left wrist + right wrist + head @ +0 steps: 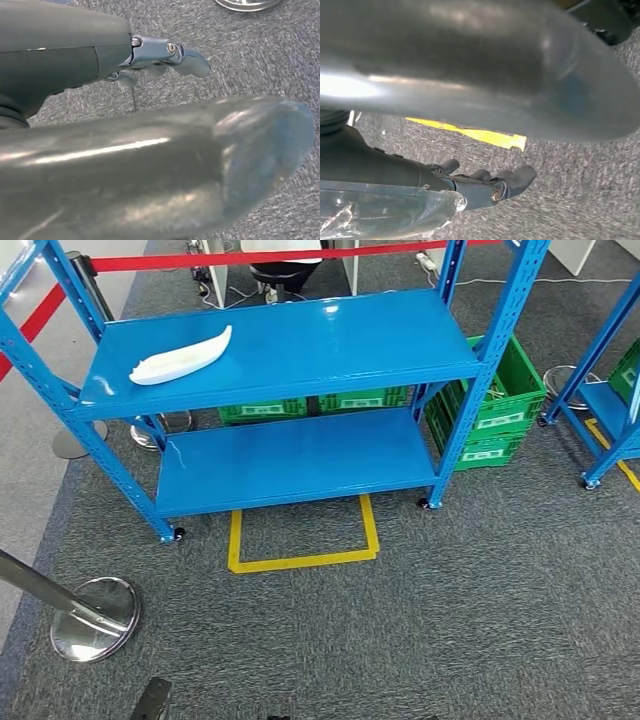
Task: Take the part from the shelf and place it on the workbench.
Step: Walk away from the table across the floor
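The part [181,358] is a long white curved piece. It lies at the left end of the top board of the blue shelf [302,335], straight ahead of me across the carpet. My left hand [113,150] hangs over the grey carpet with its fingers [170,52] stretched out and nothing in it. My right hand [433,90] also hangs low over the carpet, its fingers [501,185] straight and holding nothing. Both hands are far from the shelf and the part.
A yellow tape square [302,540] marks the floor in front of the shelf. Green crates [490,400] stand behind its right end. A chrome post base [94,618] sits at the near left, and a second blue shelf [611,400] at the right.
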Available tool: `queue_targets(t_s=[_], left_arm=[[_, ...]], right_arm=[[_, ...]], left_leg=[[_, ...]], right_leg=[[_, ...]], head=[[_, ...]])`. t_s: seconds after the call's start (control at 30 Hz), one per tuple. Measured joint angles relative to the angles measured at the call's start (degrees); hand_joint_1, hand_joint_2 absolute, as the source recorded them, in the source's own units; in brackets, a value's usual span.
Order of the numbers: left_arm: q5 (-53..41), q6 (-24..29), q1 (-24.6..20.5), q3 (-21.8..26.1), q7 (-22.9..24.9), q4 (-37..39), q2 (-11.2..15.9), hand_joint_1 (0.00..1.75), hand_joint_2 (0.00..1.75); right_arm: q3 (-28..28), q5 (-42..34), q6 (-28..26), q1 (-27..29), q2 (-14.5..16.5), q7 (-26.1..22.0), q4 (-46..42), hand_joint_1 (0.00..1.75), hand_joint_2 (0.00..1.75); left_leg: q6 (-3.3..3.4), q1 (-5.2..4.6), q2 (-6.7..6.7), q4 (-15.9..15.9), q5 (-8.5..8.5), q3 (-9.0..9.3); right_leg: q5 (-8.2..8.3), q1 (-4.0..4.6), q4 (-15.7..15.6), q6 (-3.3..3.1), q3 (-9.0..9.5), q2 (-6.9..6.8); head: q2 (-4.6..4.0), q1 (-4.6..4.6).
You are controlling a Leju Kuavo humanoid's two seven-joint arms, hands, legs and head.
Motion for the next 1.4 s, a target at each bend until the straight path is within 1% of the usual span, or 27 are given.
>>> queue_targets(t_s=[0.03, 0.1, 0.13, 0.17, 0.2, 0.27, 0.33, 0.4, 0.47, 0.5, 0.53, 0.6, 0.63, 0.7, 0.73, 0.8, 0.87, 0.97, 1.0, 1.03, 1.1, 1.13, 1.17, 1.23, 1.3, 1.33, 1.4], left_arm=[[0.0, 0.0, 0.1, 0.0, 0.0, 0.0, 0.0, 0.00, 0.00], [0.0, 0.0, 0.1, 0.0, 0.0, 0.0, 0.0, 0.00, 0.00], [0.0, 0.0, 0.1, 0.0, 0.1, 0.0, 0.0, 0.00, 0.00], [0.0, 0.0, 0.1, 0.0, 0.1, 0.0, 0.0, 0.00, 0.00], [0.0, -0.1, 0.1, 0.0, 0.1, 0.0, 0.0, 0.00, 0.00], [0.1, -0.1, 0.1, 0.0, 0.3, 0.0, 0.0, 0.00, 0.00], [0.7, -0.1, 0.1, 0.2, 1.0, 0.0, -0.1, 0.00, 0.00], [1.5, 0.0, 0.3, 0.6, 1.8, 0.0, -0.2, 0.00, 0.00], [1.7, 0.0, 0.5, 1.0, 1.9, 0.0, -0.4, 0.00, 0.00], [1.8, 0.0, 0.6, 1.1, 1.9, 0.0, -0.5, 0.00, 0.00], [1.9, 0.0, 0.7, 1.2, 1.9, 0.0, -0.6, 0.00, 0.00], [1.9, 0.0, 0.7, 1.2, 1.9, 0.0, -0.8, 0.00, 0.00], [1.9, 0.0, 0.7, 1.3, 1.9, 0.0, -0.8, 0.00, 0.00], [2.0, 0.0, 0.5, 1.4, 2.0, 0.0, -0.9, 0.00, 0.00], [2.0, 0.0, 0.5, 1.5, 2.0, 0.0, -0.9, 0.00, 0.00], [2.0, 0.0, 0.4, 1.6, 2.0, 0.0, -0.9, 0.00, 0.00], [2.0, 0.0, 0.3, 1.6, 2.0, 0.0, -0.9, 0.00, 0.00], [2.0, 0.0, 0.4, 1.7, 2.0, 0.0, -0.9, 0.00, 0.00], [2.0, 0.0, 0.6, 1.7, 2.0, 0.0, -0.8, 0.00, 0.00], [2.1, 0.0, 0.7, 1.8, 2.0, 0.0, -0.8, 0.00, 0.00], [2.1, 0.0, 0.8, 1.9, 2.0, 0.0, -0.8, 0.00, 0.00], [2.1, 0.0, 0.8, 2.0, 2.0, 0.0, -0.8, 0.00, 0.00], [2.1, 0.0, 0.7, 2.0, 2.0, 0.0, -0.8, 0.00, 0.00], [2.1, 0.0, 0.4, 2.1, 2.0, 0.0, -0.8, 0.00, 0.00], [2.1, 0.0, 0.4, 2.1, 2.0, 0.0, -0.9, 0.00, 0.00], [2.1, 0.0, 0.5, 2.1, 2.0, 0.0, -0.9, 0.00, 0.00], [2.1, 0.0, 0.4, 2.3, 2.0, 0.0, -0.9, 0.00, 0.00]], right_arm=[[0.0, 0.0, 0.0, 0.0, 0.0, 0.1, 0.0, 0.00, 0.00], [0.0, 0.1, 0.0, 0.0, 0.0, 0.1, 0.0, 0.00, 0.00], [0.0, 0.1, 0.0, -0.1, 0.0, 0.1, 0.0, 0.00, 0.00], [0.0, 0.1, 0.0, -0.2, 0.0, 0.1, 0.0, 0.00, 0.00], [-0.1, 0.1, -0.1, -0.2, 0.0, 0.1, 0.0, 0.00, 0.00], [-0.2, 0.1, -0.2, -0.2, 0.0, 0.1, 0.0, 0.00, 0.00], [-0.4, -0.1, -0.5, -0.1, 0.0, 0.1, 0.0, 0.00, 0.00], [-0.7, -0.4, -0.9, -0.3, 0.0, 0.1, 0.0, 0.00, 0.00], [-0.9, -0.5, -1.1, -0.4, 0.1, 0.1, 0.0, 0.00, 0.00], [-1.1, -0.5, -1.2, -0.2, 0.1, 0.1, 0.0, 0.00, 0.00], [-1.2, -0.5, -1.3, -0.1, 0.1, 0.1, 0.0, 0.00, 0.00], [-1.5, -0.5, -1.3, 0.2, 0.1, 0.1, 0.0, 0.00, 0.00], [-1.5, -0.5, -1.3, 0.1, 0.1, 0.1, 0.0, 0.00, 0.00], [-1.7, -0.3, -1.3, 0.0, 0.1, 0.1, 0.0, 0.00, 0.00], [-1.8, -0.2, -1.3, 0.1, 0.1, 0.2, 0.0, 0.00, 0.00], [-1.8, 0.0, -1.3, 0.3, 0.2, 0.2, 0.0, 0.00, 0.00], [-1.9, 0.2, -1.3, 0.2, 0.2, 0.1, 0.0, 0.00, 0.00], [-1.9, 0.4, -1.3, -0.1, 0.2, 0.0, 0.0, 0.00, 0.00], [-1.9, 0.4, -1.3, -0.1, 0.2, 0.0, 0.0, 0.00, 0.00], [-1.9, 0.4, -1.3, 0.0, 0.2, 0.0, 0.0, 0.00, 0.00], [-1.9, 0.4, -1.3, 0.0, 0.2, 0.0, 0.0, 0.00, 0.00], [-1.9, 0.5, -1.3, 0.0, 0.2, 0.0, 0.0, 0.00, 0.00], [-1.9, 0.5, -1.3, 0.0, 0.2, 0.0, 0.0, 0.00, 0.00], [-1.9, 0.6, -1.3, 0.1, 0.3, 0.0, 0.0, 0.00, 0.00], [-1.9, 0.8, -1.3, 0.1, 0.3, -0.1, 0.0, 0.00, 0.00], [-1.9, 0.8, -1.3, 0.1, 0.3, -0.1, 0.0, 0.00, 0.00], [-1.9, 0.8, -1.3, -0.1, 0.3, -0.2, 0.0, 0.00, 0.00]], left_leg=[[-0.04, 0.07, -0.01, -0.8, 1.62, -0.13], [-0.12, 0.34, -0.84, -7.2, 6.68, 2.22], [-0.07, 0.53, -1.67, -10.8, 8.23, 3.89], [0.09, 0.66, -2.39, -13.5, 8.83, 5.23], [0.37, 0.72, -2.86, -15.0, 8.58, 6.01], [1.26, 0.68, -2.23, -15.8, 7.61, 6.67], [2.17, 0.77, -1.32, -16.0, 7.17, 7.42], [2.85, 0.70, -0.28, -16.2, 6.56, 8.32], [3.15, 0.44, 0.81, -16.2, 5.80, 9.11], [3.18, 0.33, 1.26, -16.2, 5.36, 9.63], [3.15, 0.27, 1.66, -16.2, 4.89, 10.26], [2.93, 0.23, 2.36, -16.2, 3.84, 11.75], [2.69, 0.17, 2.67, -16.2, 3.33, 12.41], [2.03, 0.00, 3.15, -16.2, 2.58, 13.07], [1.68, -0.09, 3.34, -16.2, 2.48, 13.29], [1.15, -0.10, 3.34, -15.9, 2.46, 13.57], [0.68, -0.02, 2.52, -12.7, 1.90, 11.97], [0.09, 0.02, 1.35, -3.0, -1.61, 5.23], [0.03, 0.01, 1.21, -1.2, -2.11, 3.40], [0.06, 0.01, 1.14, -1.1, -1.36, 2.47], [0.38, -0.04, 1.51, -6.0, 3.57, 3.28], [0.62, -0.20, 2.43, -9.3, 6.03, 4.30], [0.91, -0.41, 3.43, -12.2, 7.05, 5.25], [1.50, -0.68, 4.58, -15.2, 7.16, 6.13], [2.09, -0.39, 3.47, -15.8, 7.20, 6.66], [2.40, -0.20, 2.84, -15.9, 7.23, 7.04], [2.94, 0.01, 1.69, -16.0, 7.02, 7.76]], right_leg=[[-0.31, -0.07, 0.0, 0.11, 0.42, 0.46], [-1.07, -0.27, 0.0, 0.53, 1.30, 1.59], [-1.50, -0.28, 0.0, 0.87, 1.56, 2.20], [-1.84, -0.27, 0.0, 1.23, 1.67, 2.79], [-1.95, -0.27, -0.1, 1.66, 1.85, 3.27], [-1.96, -0.29, -0.4, 2.41, 2.29, 3.76], [-2.66, -0.15, 0.9, 2.96, 1.83, 2.19], [-4.91, -0.01, 6.6, 3.30, -1.35, -0.25], [-7.13, -0.02, 13.9, 3.44, -6.16, -1.31], [-7.05, 0.00, 15.7, 3.43, -7.81, -1.46], [-5.78, 0.04, 15.4, 3.34, -8.43, -1.54], [-0.57, 0.23, 9.3, 2.88, -6.82, -2.13], [1.16, 0.44, 5.8, 2.65, -5.69, -2.68], [2.34, 0.82, 1.7, 2.01, -4.24, -3.45], [1.85, 0.97, 1.3, 1.65, -4.11, -3.49], [2.20, 0.84, 0.9, 0.89, -3.53, -3.12], [2.03, 0.59, 0.5, 0.30, -2.69, -2.88], [1.29, 0.50, 0.2, -0.26, -1.87, -2.87], [0.92, 0.50, 0.2, -0.30, -1.50, -2.94], [0.52, 0.50, 0.2, -0.28, -1.01, -3.07], [-0.33, 0.50, 0.2, -0.11, 0.21, -3.53], [-0.78, 0.54, 0.2, 0.08, 0.83, -3.86], [-1.22, 0.67, 0.2, 0.37, 1.31, -4.21], [-1.83, 1.03, 0.1, 1.11, 2.05, -5.15], [-2.23, 1.16, 0.2, 1.79, 2.82, -5.70], [-2.61, 1.06, 0.9, 2.10, 3.00, -5.26], [-4.98, 0.76, 5.0, 2.68, 0.99, -3.74]], head=[[0.00, 0.01], [0.00, -0.02], [0.00, -0.05], [0.01, -0.10], [0.01, -0.15], [0.01, -0.18], [0.01, 0.04], [0.01, 0.34], [0.01, 0.43], [0.01, 0.43], [0.00, 0.44], [0.00, 0.45], [0.00, 0.43], [0.01, 0.35], [0.01, 0.27], [0.00, 0.11], [0.01, -0.09], [0.00, -0.33], [0.00, -0.37], [0.00, -0.37], [0.00, -0.38], [0.00, -0.36], [0.00, -0.44], [0.01, -0.52], [0.01, -0.46], [0.01, -0.37], [0.01, -0.21]])
